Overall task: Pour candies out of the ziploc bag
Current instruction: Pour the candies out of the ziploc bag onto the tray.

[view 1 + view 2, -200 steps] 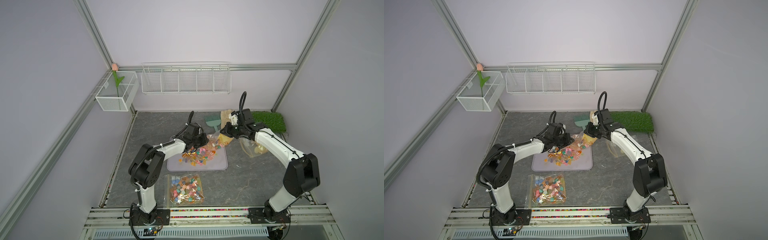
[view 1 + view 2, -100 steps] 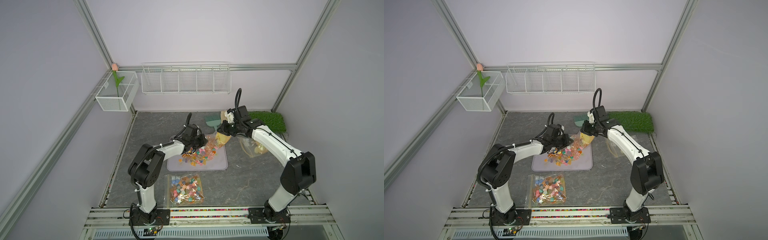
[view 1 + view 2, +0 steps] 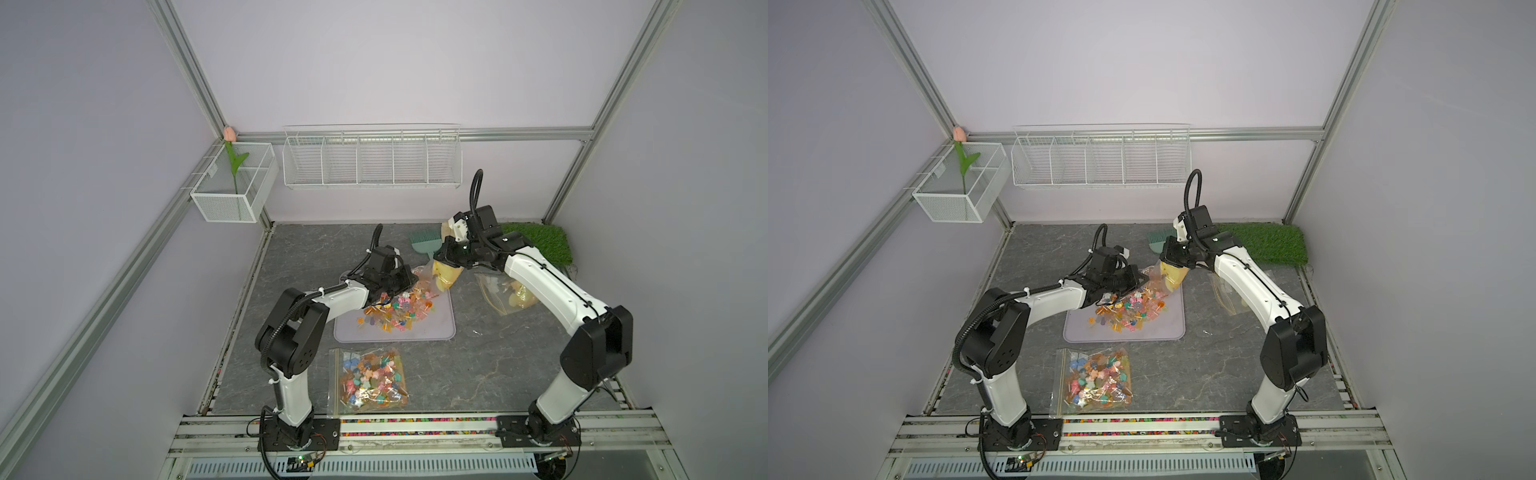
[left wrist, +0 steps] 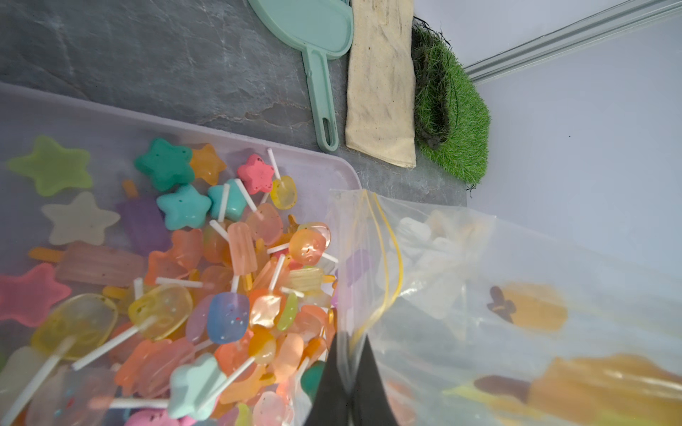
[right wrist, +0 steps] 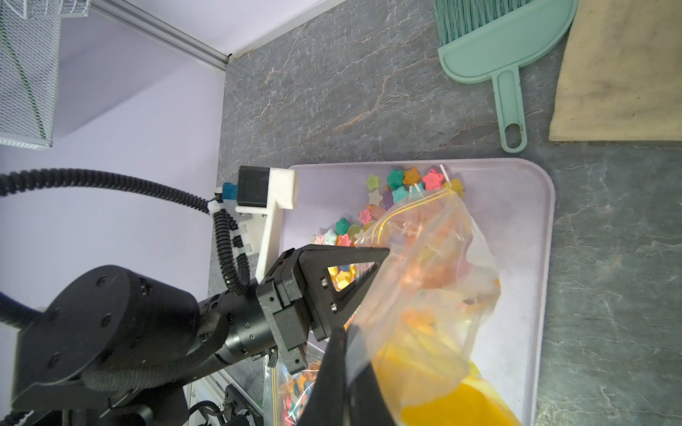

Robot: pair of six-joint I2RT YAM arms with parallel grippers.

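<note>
**Three bags, one tray, and a heap of sweets**

Nearest to us, in front of the tray, a flat sealed bag of clear film is lying, packed with mixed sweets. The tray itself is a smooth, pale lilac rectangle with rounded corners and a low rim.

The candies are lying across its middle in one loose pile. They are glossy stars, rounds and ice-lolly shapes in teal, pink, orange, yellow and blue, some translucent, many on thin white sticks.

Above the tray's far right corner we are watching the crinkled, clear ziploc bag hanging tilted, its yellow-lined mouth toward the pile and orange and yellow pieces showing inside.

The left gripper is pinching the film beside the mouth, its jaws clenched on it. The right gripper is clamping the bag's other end the same way.

Right of the tray a third bag is lying with pale pieces inside.

Beyond the tray, one teal plastic hand brush, one coarse beige cloth and one shaggy green turf mat are lying side by side.

Farther off, on the wall, one white wire rack with five bays is hanging beside one mesh box holding a single tulip.
</note>
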